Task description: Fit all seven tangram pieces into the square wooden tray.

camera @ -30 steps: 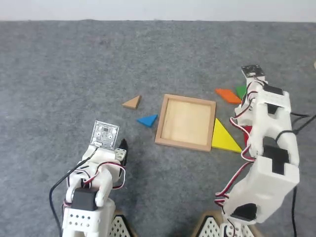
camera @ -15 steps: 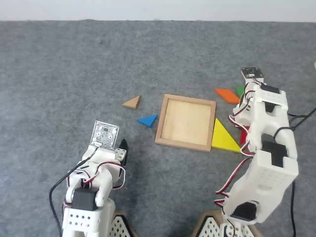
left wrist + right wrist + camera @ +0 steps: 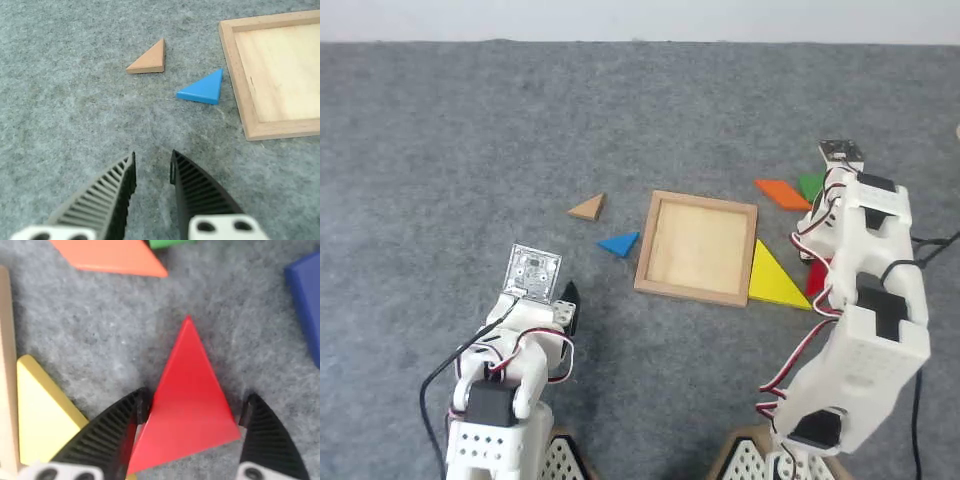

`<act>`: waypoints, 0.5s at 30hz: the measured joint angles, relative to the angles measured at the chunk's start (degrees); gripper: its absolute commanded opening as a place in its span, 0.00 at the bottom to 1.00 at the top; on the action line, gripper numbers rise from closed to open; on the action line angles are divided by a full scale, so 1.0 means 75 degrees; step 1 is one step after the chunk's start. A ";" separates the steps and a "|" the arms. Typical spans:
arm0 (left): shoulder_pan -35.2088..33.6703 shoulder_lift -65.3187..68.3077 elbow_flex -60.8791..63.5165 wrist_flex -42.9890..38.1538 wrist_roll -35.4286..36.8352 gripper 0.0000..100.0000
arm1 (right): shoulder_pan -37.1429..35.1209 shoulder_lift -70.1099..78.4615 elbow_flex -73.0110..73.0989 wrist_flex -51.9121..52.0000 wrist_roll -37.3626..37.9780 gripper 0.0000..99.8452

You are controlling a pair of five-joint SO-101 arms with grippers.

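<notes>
The square wooden tray (image 3: 698, 247) lies mid-table with nothing in it. Left of it are a tan triangle (image 3: 588, 208) (image 3: 149, 60) and a blue triangle (image 3: 620, 243) (image 3: 203, 89). On the tray's right lie the yellow triangle (image 3: 775, 277), an orange parallelogram (image 3: 782, 193) and a green piece (image 3: 809, 185). My right gripper (image 3: 196, 397) is open, low over the mat, one finger on each side of the red triangle (image 3: 192, 390) (image 3: 817, 277). My left gripper (image 3: 152, 167) hovers short of the blue triangle, slightly open and holding nothing.
A dark blue piece (image 3: 307, 300) lies just beyond the red triangle. The yellow triangle (image 3: 42, 410) and the tray's rim (image 3: 5, 365) sit close on the red triangle's other side. Grey mat covers the table, with wide bare room at the back and left.
My right arm has shifted slightly to the right over the red triangle. The left arm and all pieces stand as before.
</notes>
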 measured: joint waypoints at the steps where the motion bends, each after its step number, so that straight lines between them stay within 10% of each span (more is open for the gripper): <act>1: 0.0000 0.0000 0.0000 0.0000 0.0000 0.11 | 0.0059 0.0000 0.0000 0.0059 0.0000 0.32; 15: 0.0000 0.0000 0.0000 0.0000 0.0000 0.11 | 0.0762 -0.0457 0.0598 0.0270 -0.0070 0.32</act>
